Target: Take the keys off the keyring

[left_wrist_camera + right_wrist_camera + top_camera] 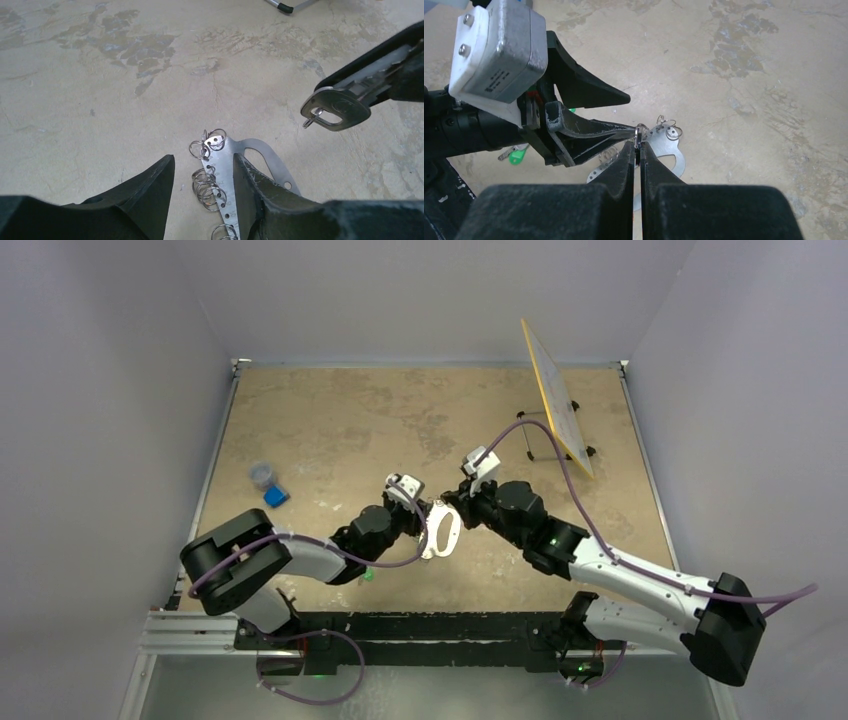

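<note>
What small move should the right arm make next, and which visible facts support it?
Probably open and let go of the key. The right gripper is shut on it, and in the left wrist view it looks clear of the keyring, which lies on the table beyond the fingers of the open left gripper.

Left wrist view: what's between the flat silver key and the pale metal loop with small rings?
Nothing: in the left wrist view only bare tabletop separates key and loop.
</note>
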